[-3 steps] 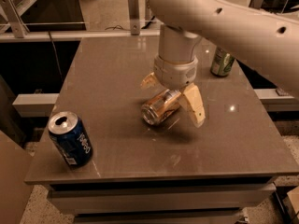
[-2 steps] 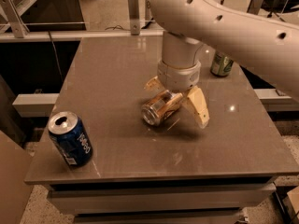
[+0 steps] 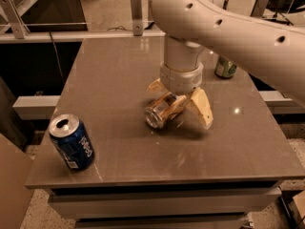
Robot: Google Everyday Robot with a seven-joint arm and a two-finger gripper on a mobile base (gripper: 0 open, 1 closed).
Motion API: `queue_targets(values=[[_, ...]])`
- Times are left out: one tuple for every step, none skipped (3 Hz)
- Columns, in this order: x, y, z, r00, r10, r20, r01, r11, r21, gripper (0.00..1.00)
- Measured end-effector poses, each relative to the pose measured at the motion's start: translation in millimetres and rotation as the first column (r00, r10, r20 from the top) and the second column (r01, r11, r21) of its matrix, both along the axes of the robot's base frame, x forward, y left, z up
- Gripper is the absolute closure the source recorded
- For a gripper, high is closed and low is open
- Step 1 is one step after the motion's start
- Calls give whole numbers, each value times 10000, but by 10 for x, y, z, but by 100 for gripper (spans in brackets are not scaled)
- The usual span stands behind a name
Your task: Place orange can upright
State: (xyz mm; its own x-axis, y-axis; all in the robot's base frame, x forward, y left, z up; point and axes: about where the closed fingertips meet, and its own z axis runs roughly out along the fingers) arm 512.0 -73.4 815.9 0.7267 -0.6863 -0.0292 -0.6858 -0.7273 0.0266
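Note:
The orange can (image 3: 161,112) lies on its side near the middle of the grey table (image 3: 119,80), with its silver end facing front-left. My gripper (image 3: 180,104) hangs straight down over it from the white arm. Its fingers are open: one tan finger (image 3: 153,85) is behind the can on the left and the other (image 3: 202,109) is to the can's right. The can's rear end is hidden under the gripper.
A blue can (image 3: 72,142) stands upright at the table's front left corner. A green can (image 3: 225,67) stands at the back right, partly hidden behind the arm. The table's front edge is near the blue can.
The gripper has shifted slightly to the right above the orange can. The can still lies on its side in the same place.

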Motion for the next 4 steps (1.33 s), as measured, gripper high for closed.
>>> queue_targets(values=[[44, -53, -24, 9993, 266, 264, -264, 9996, -82, 0], [69, -78, -46, 9977, 492, 473, -486, 9987, -143, 0], [86, -99, -45, 9961, 612, 629, -603, 9980, -173, 19], [106, -116, -40, 9953, 661, 706, -649, 9977, -194, 42]])
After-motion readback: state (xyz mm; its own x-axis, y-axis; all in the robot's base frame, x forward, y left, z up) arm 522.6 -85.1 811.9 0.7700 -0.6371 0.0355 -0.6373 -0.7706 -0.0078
